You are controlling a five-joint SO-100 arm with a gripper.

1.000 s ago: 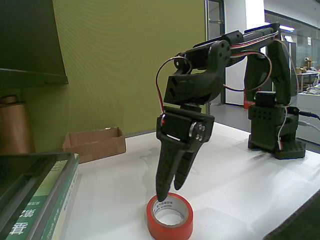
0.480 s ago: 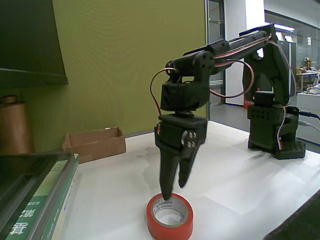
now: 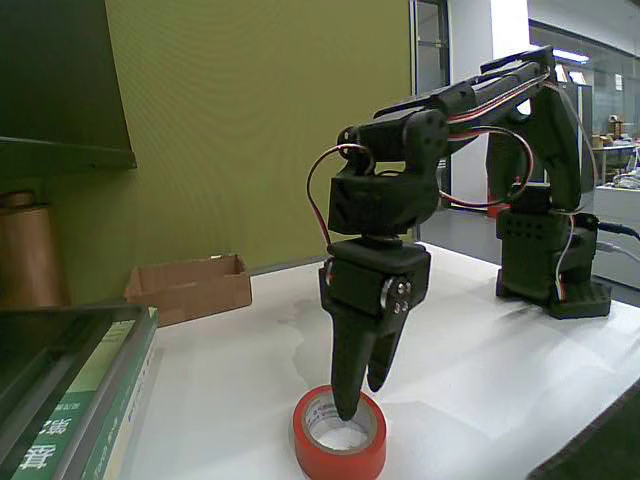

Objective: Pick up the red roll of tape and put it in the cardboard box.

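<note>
white table (image 3: 480, 360) holds red roll of tape (image 3: 340, 437), core print unreadable, gripper (image 3: 358, 398) slightly spread.

An olive-green wall (image 3: 250, 120) backs the white table (image 3: 480, 370); a bright glass-walled corridor (image 3: 600, 100) lies right.

Fixed view, contents: my tool (image 3: 358, 400), pointing down, one fingertip (image 3: 345, 408) inside the hole of the red roll of tape (image 3: 340, 437), the other just behind it, jaws slightly parted. Roll lies flat on the white table (image 3: 480, 370). Cardboard box (image 3: 190, 287) at table's far left edge, well apart.
</note>
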